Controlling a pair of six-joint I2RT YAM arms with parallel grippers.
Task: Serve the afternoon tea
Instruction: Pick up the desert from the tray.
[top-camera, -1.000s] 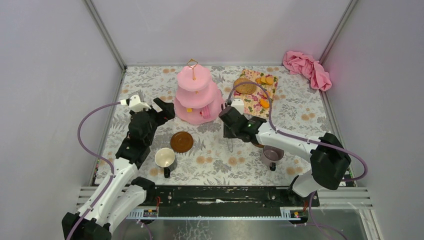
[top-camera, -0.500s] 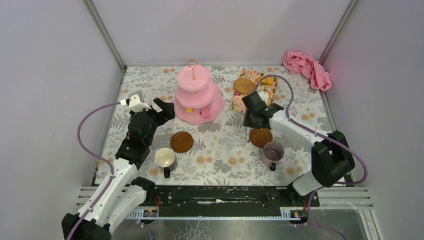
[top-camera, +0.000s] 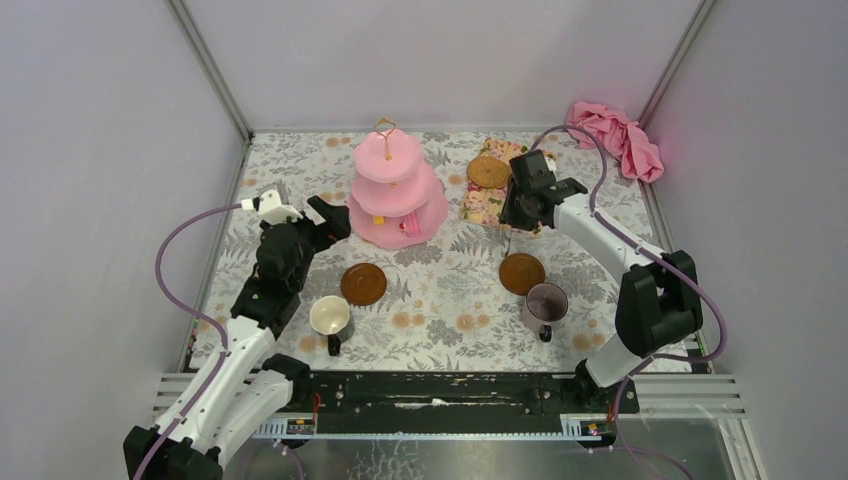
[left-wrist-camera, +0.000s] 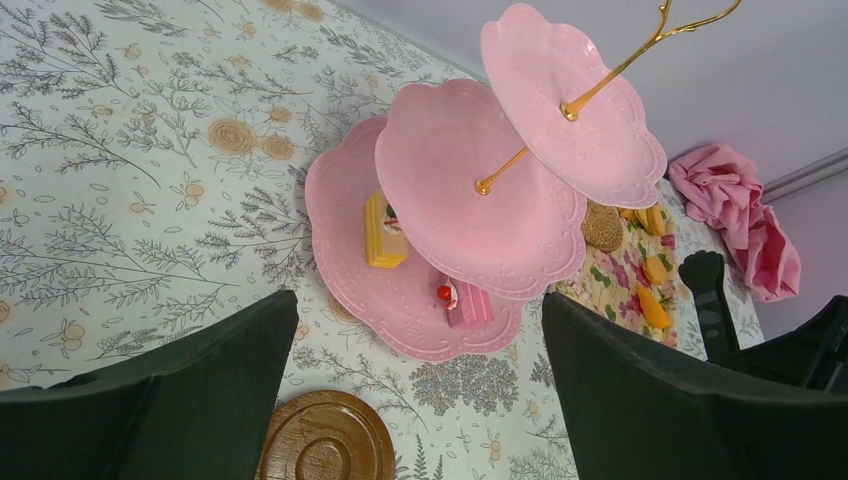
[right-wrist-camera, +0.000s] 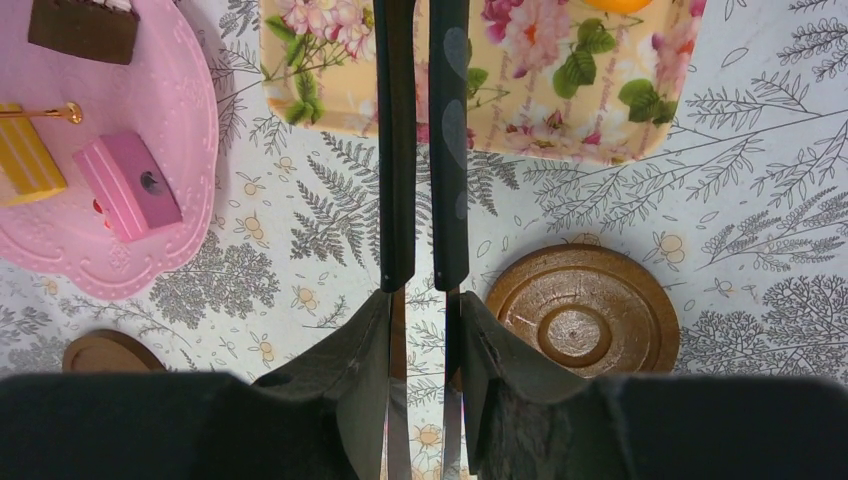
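Tabletop: floral sheet, pink three-tier cake stand.
Right pincer: clamped on slim black tongs.
Left pincer: apart.

- The pink cake stand looks smooth and a little glossy, with a fine dotted rim; its centre rod is shiny gold metal.
- The brown saucer shows wood grain and turned rings, with a satin finish.
- The black tongs look like matt plastic with shiny metal arms.
- The pink cloth, at the upper right of the top view, is soft crumpled fabric.
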